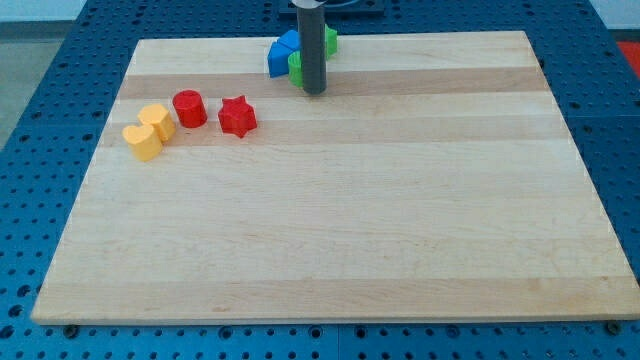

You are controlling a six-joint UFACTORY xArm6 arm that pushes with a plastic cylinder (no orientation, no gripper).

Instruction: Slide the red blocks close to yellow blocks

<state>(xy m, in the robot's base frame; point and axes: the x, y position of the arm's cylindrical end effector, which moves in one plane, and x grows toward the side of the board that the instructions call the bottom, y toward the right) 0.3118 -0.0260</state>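
A red cylinder [189, 108] sits at the view's left, just right of a yellow block [157, 119], almost touching it. A yellow heart-shaped block [142, 141] lies just below-left of that yellow block. A red star-shaped block [237, 116] lies a short gap to the right of the red cylinder. My tip [314, 92] rests on the board near the view's top, well to the right of and above the red star.
Blue blocks and green blocks [297, 68] cluster at the view's top, just left of and behind the rod. The wooden board [340, 220] lies on a blue perforated table.
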